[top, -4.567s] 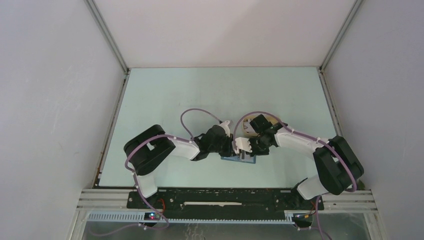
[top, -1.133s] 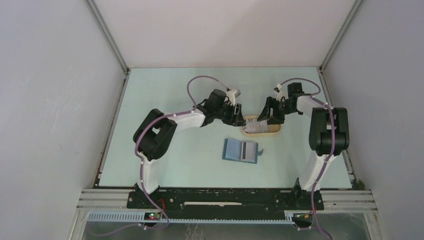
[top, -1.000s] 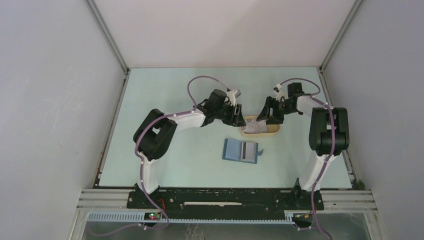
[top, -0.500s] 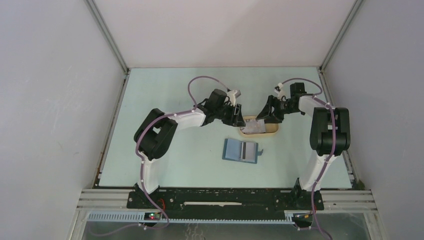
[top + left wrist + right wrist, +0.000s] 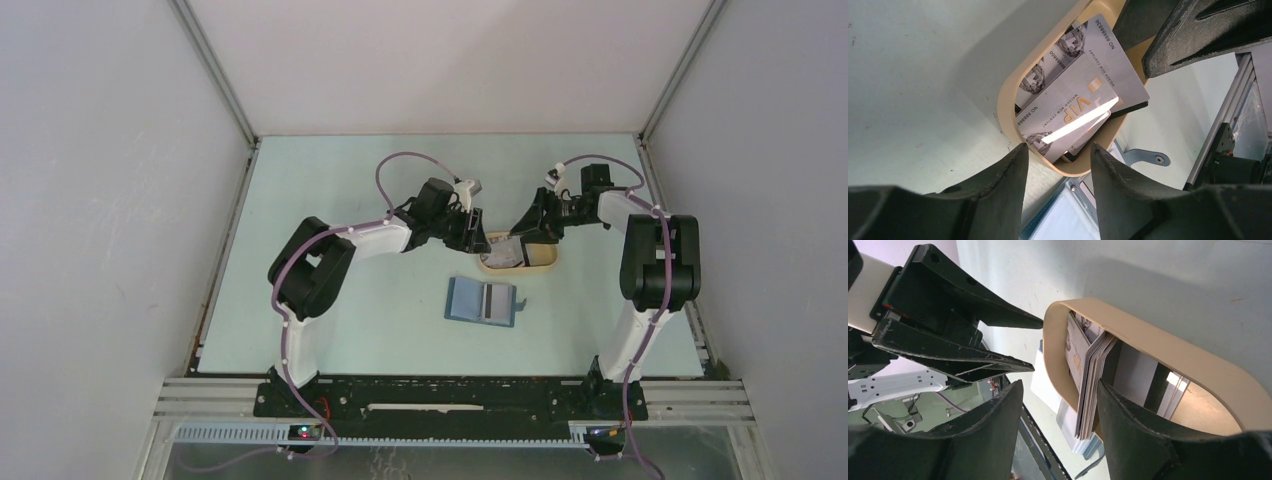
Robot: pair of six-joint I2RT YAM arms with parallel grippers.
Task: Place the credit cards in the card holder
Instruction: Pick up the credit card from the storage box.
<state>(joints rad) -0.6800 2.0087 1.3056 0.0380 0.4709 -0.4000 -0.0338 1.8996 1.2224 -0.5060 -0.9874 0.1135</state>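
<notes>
A pale green table (image 5: 330, 180) is filling the enclosure's floor. A plain white back wall (image 5: 450, 60) is rising behind it, with a left wall (image 5: 100, 200) and a right wall (image 5: 780, 200) flanking it. Grey metal posts (image 5: 215, 75) are slanting up from its far corners. A black rail (image 5: 450, 408) and a slotted white cable duct (image 5: 240, 433) are running along its near edge. Soft, even light is falling on its surface.
</notes>
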